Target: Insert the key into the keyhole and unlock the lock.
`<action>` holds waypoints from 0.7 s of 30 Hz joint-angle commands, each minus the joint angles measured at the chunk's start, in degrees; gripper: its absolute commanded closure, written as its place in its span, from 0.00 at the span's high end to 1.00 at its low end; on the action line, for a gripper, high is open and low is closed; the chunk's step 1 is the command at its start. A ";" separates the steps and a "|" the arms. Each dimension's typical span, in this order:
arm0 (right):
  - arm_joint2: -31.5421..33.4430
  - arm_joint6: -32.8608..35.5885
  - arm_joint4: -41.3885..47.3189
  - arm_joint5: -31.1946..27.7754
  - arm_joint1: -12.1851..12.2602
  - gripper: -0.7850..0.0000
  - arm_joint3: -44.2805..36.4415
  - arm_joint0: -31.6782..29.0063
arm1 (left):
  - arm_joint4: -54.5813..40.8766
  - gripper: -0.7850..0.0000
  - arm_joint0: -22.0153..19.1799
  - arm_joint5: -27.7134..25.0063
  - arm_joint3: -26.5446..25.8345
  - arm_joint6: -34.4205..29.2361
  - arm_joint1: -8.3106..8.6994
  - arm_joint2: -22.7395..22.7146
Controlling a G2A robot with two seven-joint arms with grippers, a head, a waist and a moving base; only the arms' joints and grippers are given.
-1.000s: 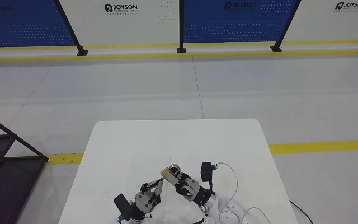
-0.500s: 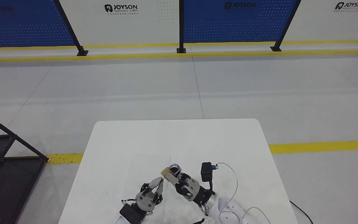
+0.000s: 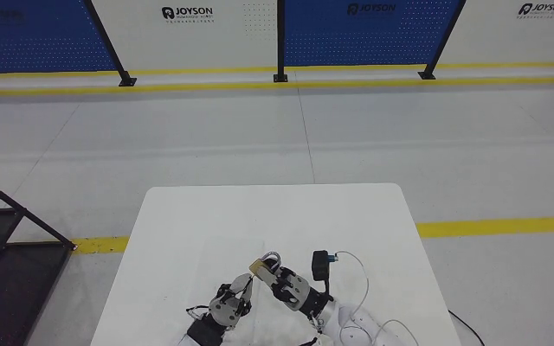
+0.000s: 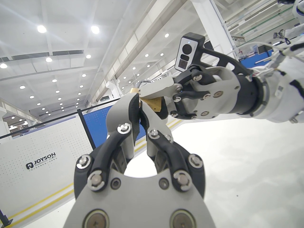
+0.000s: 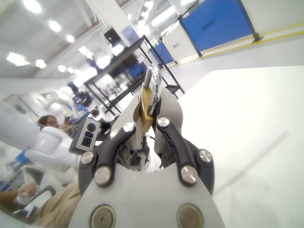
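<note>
While the right gripper (image 3: 270, 273) clamps the padlock (image 5: 145, 110) over the middle of the table, the left gripper (image 4: 140, 110), fingers together, hangs just beside it.

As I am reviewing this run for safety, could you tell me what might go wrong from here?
1. The left gripper, fingers shut, meets the base of the padlock, hiding key and keyhole; a misaligned key may jam.
2. The right gripper pinches only the brass body above the table, so a twist might slip the padlock out and drop it.
</note>
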 commanded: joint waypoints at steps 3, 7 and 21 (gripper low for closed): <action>0.28 -0.63 0.39 -0.16 0.04 0.00 -0.36 -0.16 | 0.98 0.00 -0.15 0.88 0.22 0.75 -0.05 -0.15; 0.47 -0.83 0.51 -0.25 0.10 0.00 -0.58 -0.33 | 0.18 0.00 -0.06 0.10 0.12 1.81 -0.16 -0.24; 1.11 2.97 3.78 2.03 0.20 0.00 0.37 0.75 | -10.24 1.00 3.92 -17.85 -3.79 3.39 0.70 -2.83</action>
